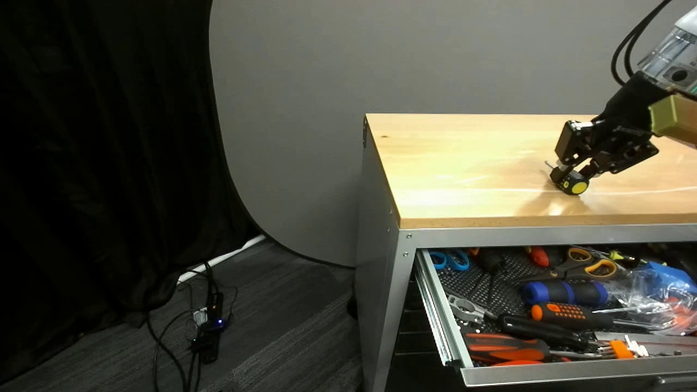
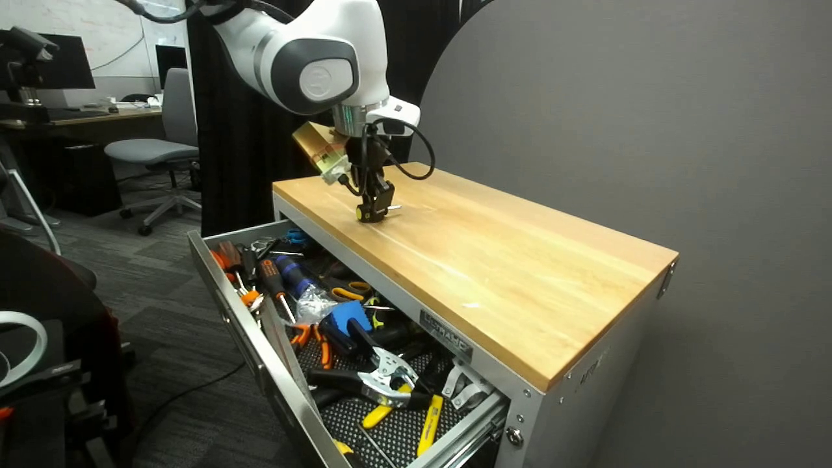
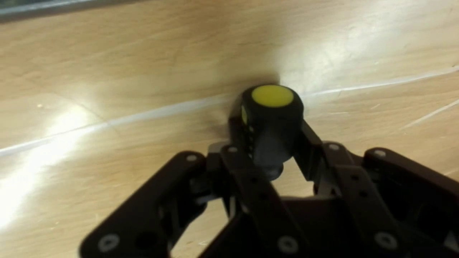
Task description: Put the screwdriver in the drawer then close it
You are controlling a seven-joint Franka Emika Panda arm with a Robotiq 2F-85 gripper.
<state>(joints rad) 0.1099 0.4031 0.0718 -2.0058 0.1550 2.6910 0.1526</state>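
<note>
The stubby screwdriver [image 1: 576,185] has a black handle with a yellow end cap and a short silver shaft. It lies sideways at the wooden top, and it also shows in an exterior view [image 2: 365,214] and in the wrist view [image 3: 272,104]. My gripper [image 1: 572,173] is shut on its handle, one finger on each side, in the wrist view too [image 3: 267,139]. I cannot tell whether the handle touches the wood or hangs just above it. The drawer [image 1: 572,372] is pulled out below the top's front edge, and its rim shows in an exterior view [image 2: 273,367].
The wooden top [image 2: 520,279] ends just above the open drawer. The drawer holds many tools: blue-handled scissors [image 1: 457,260], an orange-and-black screwdriver [image 1: 563,316], a blue-handled tool [image 1: 566,292], a plastic bag [image 1: 642,294] and a large clamp [image 2: 390,374]. A grey panel stands behind the cabinet.
</note>
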